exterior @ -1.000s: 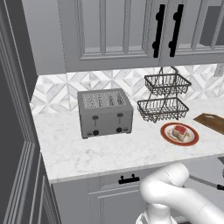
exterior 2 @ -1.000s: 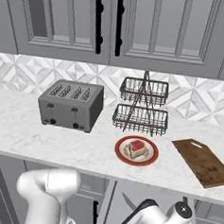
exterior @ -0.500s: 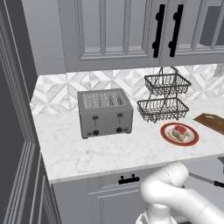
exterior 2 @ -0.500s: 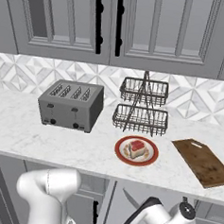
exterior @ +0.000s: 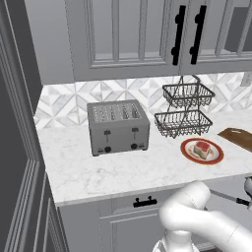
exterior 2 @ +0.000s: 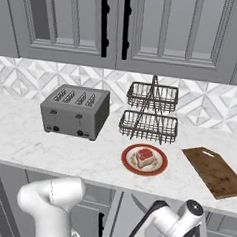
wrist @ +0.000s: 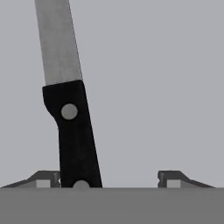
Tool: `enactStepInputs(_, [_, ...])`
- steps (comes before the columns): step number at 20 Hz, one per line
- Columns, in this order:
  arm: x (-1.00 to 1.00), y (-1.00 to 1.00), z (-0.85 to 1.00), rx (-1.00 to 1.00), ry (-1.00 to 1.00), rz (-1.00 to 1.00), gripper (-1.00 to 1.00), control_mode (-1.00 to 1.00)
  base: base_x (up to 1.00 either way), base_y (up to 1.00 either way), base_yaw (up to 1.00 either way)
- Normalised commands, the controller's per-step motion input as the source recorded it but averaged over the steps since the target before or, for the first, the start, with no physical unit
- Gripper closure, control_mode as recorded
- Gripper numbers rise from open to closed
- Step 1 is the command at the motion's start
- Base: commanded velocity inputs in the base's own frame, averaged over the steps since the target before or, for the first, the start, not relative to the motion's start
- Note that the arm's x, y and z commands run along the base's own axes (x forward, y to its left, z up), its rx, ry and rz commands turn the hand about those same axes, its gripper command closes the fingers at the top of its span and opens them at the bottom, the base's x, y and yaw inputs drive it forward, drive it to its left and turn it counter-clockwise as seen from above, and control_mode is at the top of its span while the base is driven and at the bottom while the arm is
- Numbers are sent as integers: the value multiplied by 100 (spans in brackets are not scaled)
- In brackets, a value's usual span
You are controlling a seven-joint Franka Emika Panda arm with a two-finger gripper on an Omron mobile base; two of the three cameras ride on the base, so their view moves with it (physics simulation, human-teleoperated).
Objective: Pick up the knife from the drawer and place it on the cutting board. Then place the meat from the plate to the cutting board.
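The gripper hangs with its 2 fingertips spread wide over the knife, closed on nothing; the dark handle lies just inside one tip on the drawer floor. Slim, stiff and probably light, the knife looks best taken across the handle, clear of the blade. Beyond the drawer, the meat sits on the plate, beside the cutting board.
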Motion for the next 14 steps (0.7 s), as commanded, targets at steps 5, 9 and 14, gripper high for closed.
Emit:
enactStepInputs(5, [-98,-12,-78,0,-4,-1,100,-100,0,0,0])
enactStepInputs(9, [-100,-38,-57,0,-6,-4,100,-100,0,0,0])
enactStepInputs(14, [-100,-58,-3,1,-4,-15,100,-100,0,0,0])
